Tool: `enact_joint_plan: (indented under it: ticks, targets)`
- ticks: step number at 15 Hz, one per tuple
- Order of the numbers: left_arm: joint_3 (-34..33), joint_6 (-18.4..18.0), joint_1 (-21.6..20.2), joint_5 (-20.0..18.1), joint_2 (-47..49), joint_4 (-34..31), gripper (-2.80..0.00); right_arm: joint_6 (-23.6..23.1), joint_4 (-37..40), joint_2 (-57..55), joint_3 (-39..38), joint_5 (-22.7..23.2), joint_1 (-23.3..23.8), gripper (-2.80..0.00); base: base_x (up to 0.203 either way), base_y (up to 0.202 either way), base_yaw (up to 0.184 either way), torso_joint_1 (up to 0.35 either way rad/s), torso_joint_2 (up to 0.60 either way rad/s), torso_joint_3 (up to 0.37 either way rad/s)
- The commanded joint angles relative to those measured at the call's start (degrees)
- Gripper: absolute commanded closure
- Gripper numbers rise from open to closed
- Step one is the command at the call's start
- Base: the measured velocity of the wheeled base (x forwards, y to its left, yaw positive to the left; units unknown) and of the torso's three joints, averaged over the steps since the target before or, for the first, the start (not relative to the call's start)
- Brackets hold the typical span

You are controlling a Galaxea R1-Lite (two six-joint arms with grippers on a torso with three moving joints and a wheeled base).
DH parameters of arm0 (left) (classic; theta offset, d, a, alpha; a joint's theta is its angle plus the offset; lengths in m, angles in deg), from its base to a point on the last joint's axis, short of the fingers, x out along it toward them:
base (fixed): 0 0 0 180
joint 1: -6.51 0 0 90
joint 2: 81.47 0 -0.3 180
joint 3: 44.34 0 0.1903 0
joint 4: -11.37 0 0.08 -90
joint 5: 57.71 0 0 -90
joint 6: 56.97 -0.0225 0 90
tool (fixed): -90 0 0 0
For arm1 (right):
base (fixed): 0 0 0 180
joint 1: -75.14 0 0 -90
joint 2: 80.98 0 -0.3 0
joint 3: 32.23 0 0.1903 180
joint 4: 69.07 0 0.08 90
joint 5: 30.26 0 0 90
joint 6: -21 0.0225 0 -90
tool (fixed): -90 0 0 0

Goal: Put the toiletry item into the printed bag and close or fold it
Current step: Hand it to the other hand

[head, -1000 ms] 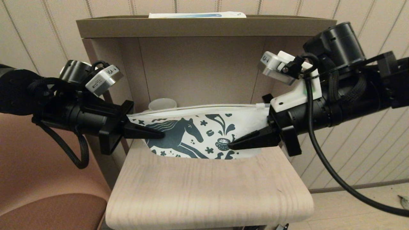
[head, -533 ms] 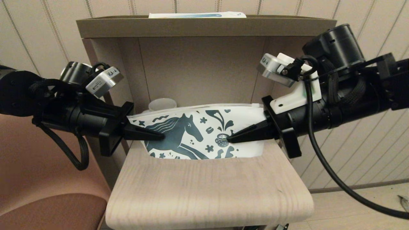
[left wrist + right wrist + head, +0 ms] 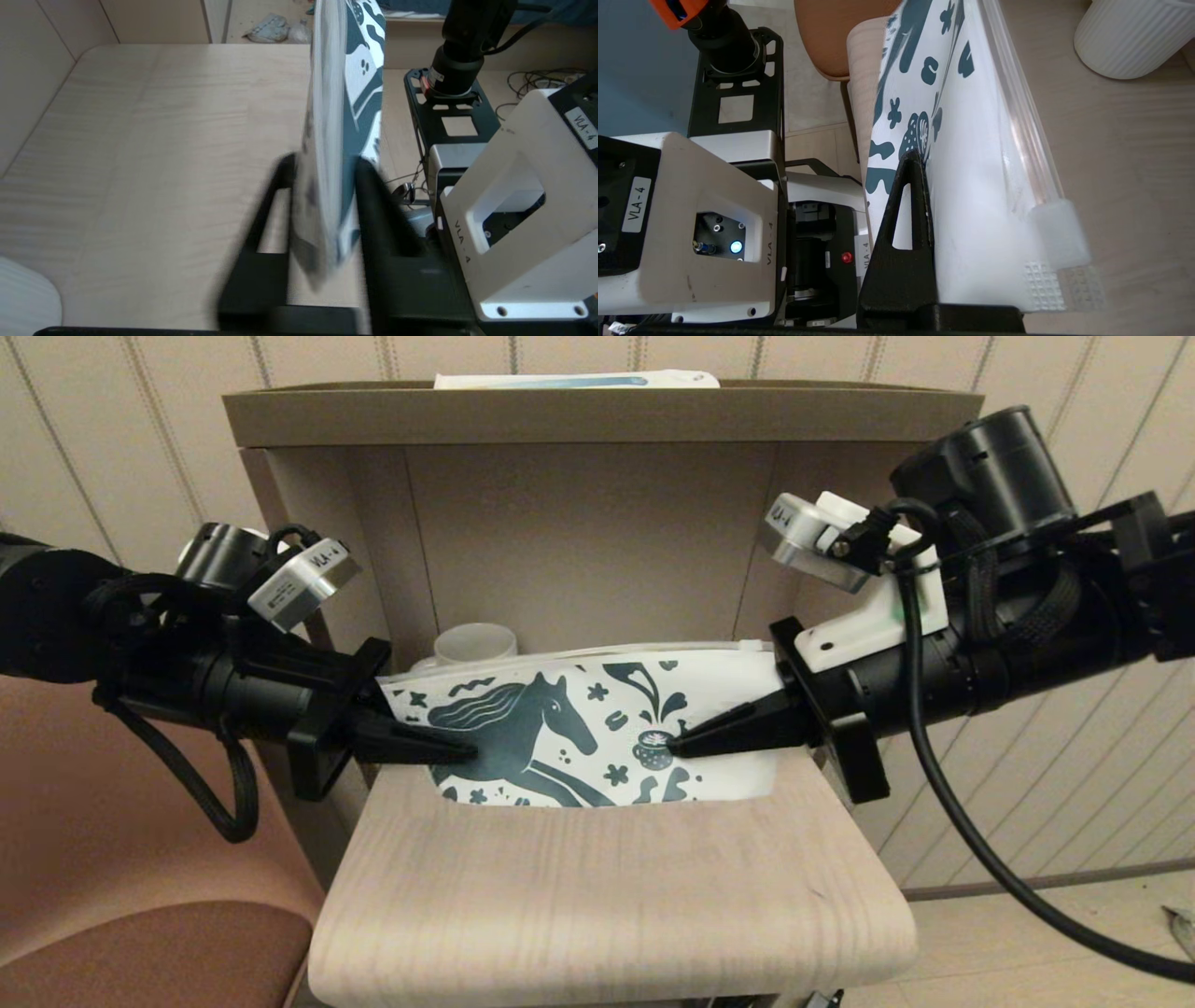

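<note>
Printed bag (image 3: 597, 728) stands upright around the middle of the wooden shelf (image 3: 607, 905), zip strip up and looking closed. Toiletry item isn't visible, presumably inside. Right gripper (image 3: 681, 745) is clamped tight on one end; left gripper (image 3: 462, 747) sits slightly parted around the other. Front of the shelf is open; mug (image 3: 476, 642) crowds behind.

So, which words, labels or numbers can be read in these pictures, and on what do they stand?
"VLA-4": white sticker on the black housing in the right wrist view.
"VLA-4": printed on the white camera mount in the same view.
"VLA-4": sticker and the white mount in the left wrist view.
Stickers on both wrist cameras in the head view: too small to read.
Printed bag: pictures only, no words.
</note>
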Motion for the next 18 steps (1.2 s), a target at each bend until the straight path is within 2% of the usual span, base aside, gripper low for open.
enact_joint_plan:
  ticks: [1,8,14,15,18]
  targets:
    - [0.37,-0.13,-0.02,-0.40,-0.30,-0.40,-2.80,-0.18,0.13,0.13,-0.01,0.26,-0.11,0.00,0.000,0.000,0.000,0.000,0.00,0.000]
    - [1.33,0.38,-0.84,-2.86,-1.42,-0.38,-2.80,-0.01,0.65,2.35,-3.66,0.09,-0.12,0.00,0.000,0.000,0.000,0.000,0.00,0.000]
    - [2.32,0.73,-1.51,-4.09,-2.93,-2.43,-2.80,1.39,0.22,2.95,-8.96,-2.80,-4.16,0.00,0.000,0.000,0.000,0.000,0.00,0.000]
    - [2.27,0.82,-1.56,-4.09,-3.07,-2.43,0.00,1.63,0.30,2.85,-8.80,-3.25,-4.57,0.00,0.000,0.000,0.000,0.000,0.00,0.000]
    - [1.52,0.81,-1.90,-4.17,-4.18,-2.51,0.00,2.63,0.33,2.34,-8.98,-5.43,-5.74,0.00,0.000,0.000,0.000,0.000,0.00,0.000]
